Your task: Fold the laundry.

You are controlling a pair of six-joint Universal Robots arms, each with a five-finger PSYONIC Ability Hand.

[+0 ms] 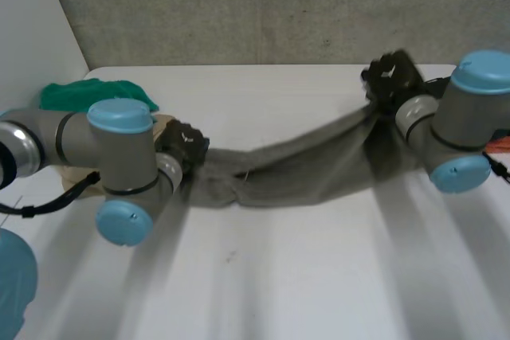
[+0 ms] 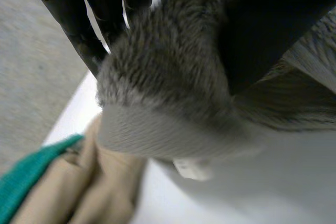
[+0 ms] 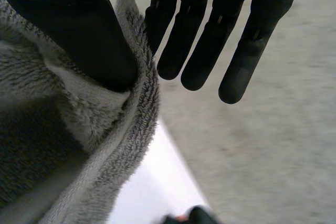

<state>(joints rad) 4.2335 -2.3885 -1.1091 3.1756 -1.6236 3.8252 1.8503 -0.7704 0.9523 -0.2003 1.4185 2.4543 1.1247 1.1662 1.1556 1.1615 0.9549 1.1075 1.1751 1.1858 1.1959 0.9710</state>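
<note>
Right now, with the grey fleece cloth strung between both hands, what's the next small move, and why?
Probably draw the two hands slightly farther apart, to tauten the grey fleece cloth. The left hand and right hand each pinch an end, yet its middle sags toward the table in a bunched band.

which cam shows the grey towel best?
Head view: the grey towel shows full-length, stretched between the left hand and right hand. Each wrist view gives a close-up of one fuzzy end, pinched at the thumb.
</note>
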